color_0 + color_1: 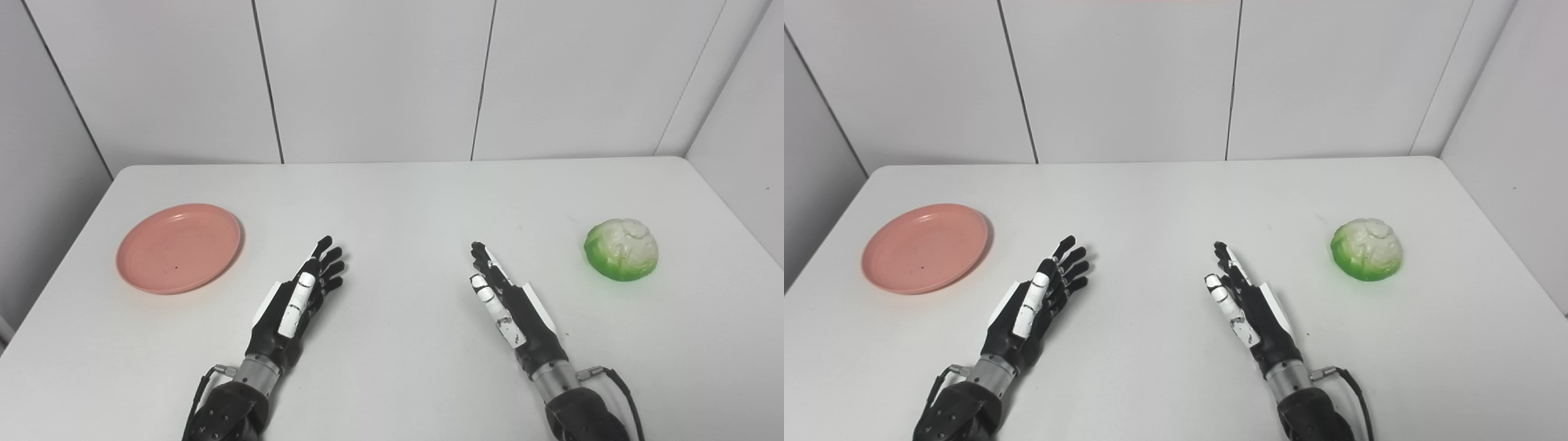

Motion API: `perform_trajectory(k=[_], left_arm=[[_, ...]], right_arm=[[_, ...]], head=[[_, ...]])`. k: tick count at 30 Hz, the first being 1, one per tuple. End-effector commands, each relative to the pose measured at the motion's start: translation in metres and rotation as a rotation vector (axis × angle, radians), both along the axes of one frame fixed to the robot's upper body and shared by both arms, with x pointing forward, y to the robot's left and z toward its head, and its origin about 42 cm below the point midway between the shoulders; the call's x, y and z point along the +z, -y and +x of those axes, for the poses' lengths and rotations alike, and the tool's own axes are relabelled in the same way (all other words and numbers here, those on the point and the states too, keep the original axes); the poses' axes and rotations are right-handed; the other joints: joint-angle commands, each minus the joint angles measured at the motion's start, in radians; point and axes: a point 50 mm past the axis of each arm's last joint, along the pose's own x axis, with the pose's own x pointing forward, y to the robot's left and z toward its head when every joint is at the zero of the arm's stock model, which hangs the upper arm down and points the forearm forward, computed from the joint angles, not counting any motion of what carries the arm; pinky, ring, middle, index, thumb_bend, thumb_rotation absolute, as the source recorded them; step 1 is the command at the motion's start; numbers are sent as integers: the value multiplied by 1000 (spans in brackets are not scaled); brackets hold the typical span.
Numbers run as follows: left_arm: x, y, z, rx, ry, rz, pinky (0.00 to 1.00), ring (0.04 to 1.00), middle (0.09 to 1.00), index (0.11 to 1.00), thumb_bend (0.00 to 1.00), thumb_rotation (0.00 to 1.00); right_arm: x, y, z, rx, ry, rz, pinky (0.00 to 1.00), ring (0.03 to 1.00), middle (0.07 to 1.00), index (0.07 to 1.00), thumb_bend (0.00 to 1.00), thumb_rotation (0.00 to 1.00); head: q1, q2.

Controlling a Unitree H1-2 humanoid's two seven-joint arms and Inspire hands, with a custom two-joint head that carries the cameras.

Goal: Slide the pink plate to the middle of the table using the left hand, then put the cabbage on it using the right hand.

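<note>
A pink plate [178, 247] lies flat and bare on the left part of the white table [392, 196]. A green and white cabbage [621, 249] sits far to the right. My left hand [301, 300] rests open near the table's front, to the right of the plate and apart from it, fingers stretched forward. On the other side my right hand [505, 304] is open too, fingers straight, well left of the cabbage. Neither hand holds or touches anything.
White wall panels [373, 79] stand right behind the table's far edge. The table's left and right edges run close to the plate and the cabbage.
</note>
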Motion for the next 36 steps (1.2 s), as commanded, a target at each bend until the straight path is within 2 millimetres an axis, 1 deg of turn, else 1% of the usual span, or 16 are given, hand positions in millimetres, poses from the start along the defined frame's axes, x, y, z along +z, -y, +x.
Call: perform_trajectory(k=[1,9,13,19,28,31,32,33,34,35,36], left_arm=[[-31,-4,-15,5,-86,15,921,943,959,958,684,977],[-33,-5,-15,6,-89,14,924,942,958,959,682,974],[-32,-6,-15,9,-90,20,918,942,959,960,687,976],[-31,-6,-14,7,-87,13,917,942,960,961,690,966],[-30,-5,-14,4,-88,15,925,947,960,962,688,969],[-30,-2,-14,5,-93,15,919,945,958,960,686,970],[-30,-2,-14,4,-93,14,919,945,958,960,684,971],[-31,1,-14,3,-92,14,918,943,957,958,684,967],[-31,2,-14,2,-91,14,918,943,957,957,680,966],[-32,5,-13,2,-90,17,918,943,957,957,677,966],[-32,8,-13,1,-90,19,916,942,957,956,676,966]], right_arm=[[-14,-1,-6,-3,-25,23,958,975,977,972,389,1000],[-17,-3,-6,1,-24,49,956,979,982,974,368,1000],[-16,-2,-6,1,-24,49,956,977,979,973,392,1000],[-14,-2,-6,4,-23,41,962,977,978,976,398,1000],[-13,-1,-5,7,-24,44,963,977,976,975,408,1000],[-14,1,-5,3,-26,43,957,971,971,970,403,1000],[-14,2,-5,2,-27,45,957,971,971,969,401,1000],[-14,4,-5,1,-22,41,957,971,972,969,383,1000],[-15,5,-6,0,-18,38,948,967,970,966,361,1000],[-15,8,-6,1,-9,27,942,965,969,964,345,1000],[-15,10,-6,1,-4,20,939,965,969,963,336,1000]], head=[[-2,0],[-6,-5],[-5,-1],[-5,9],[0,13],[44,5],[44,5],[90,-4],[90,-4],[136,-15],[145,-17]])
